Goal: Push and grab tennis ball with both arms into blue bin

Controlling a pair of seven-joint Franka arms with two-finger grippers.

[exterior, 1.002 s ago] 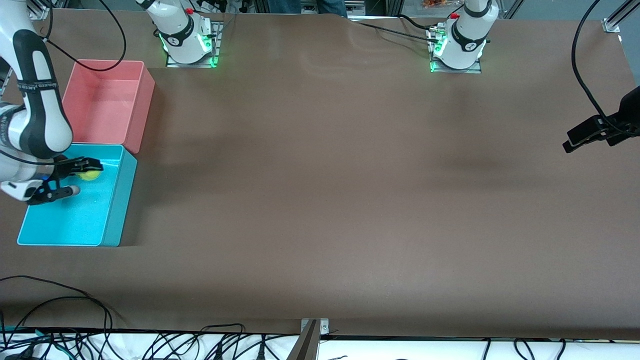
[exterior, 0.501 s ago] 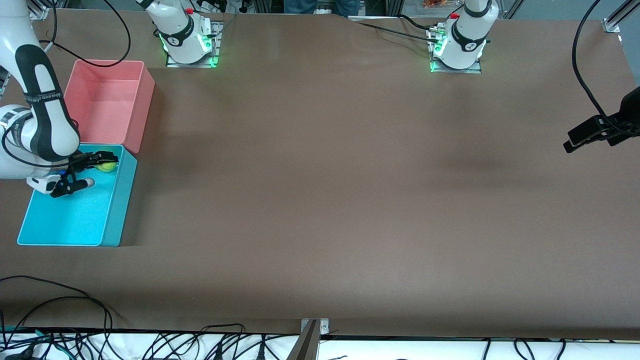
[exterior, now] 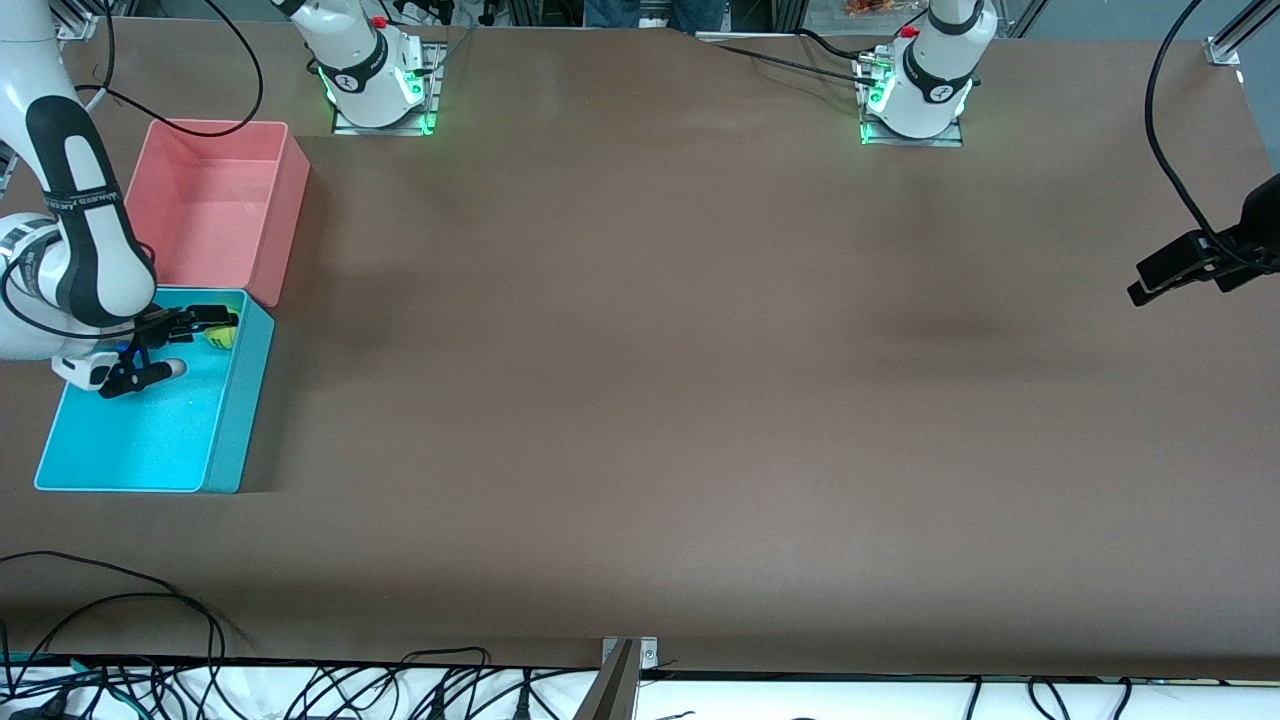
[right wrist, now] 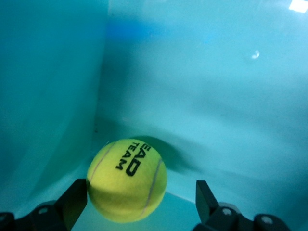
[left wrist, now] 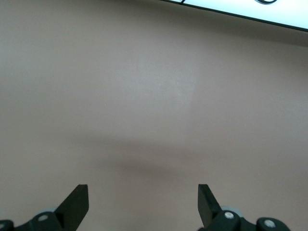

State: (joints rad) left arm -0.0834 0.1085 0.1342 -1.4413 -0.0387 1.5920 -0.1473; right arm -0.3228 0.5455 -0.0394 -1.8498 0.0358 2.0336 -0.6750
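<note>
— Where is the small fuzzy yellow-green tennis ball [exterior: 222, 338] sitting right now?

— It is lying inside the bright cyan-blue rectangular plastic bin [exterior: 225, 440], in the corner toward the pink rectangular plastic bin [exterior: 283, 215], close against the blue wall. The right wrist view is showing the tennis ball [right wrist: 127, 180] on the bin's floor with its black lettering facing up.

— And the right arm's black two-finger gripper [exterior: 180, 342]?

— It is hanging over that same corner of the blue bin with its jaws spread wide; the ball is showing between the two black fingers [right wrist: 74, 197] in the wrist view, but neither one looks to be pressing on it — nothing is being held.

— So which step is this?

— I am judging it as the release: the ball is looking delivered, so the task is all but finished.

— What is the left arm's black two-finger gripper [exterior: 1165, 272] doing?

— It is waiting over the brown table covering [exterior: 700, 400] at the left arm's end, well apart from the bins, jaws fully spread and empty.

— The next move?

— Lifting the right gripper straight up and out, I would say — clearing the bin's wall without nudging the ball or dragging the bin.
</note>
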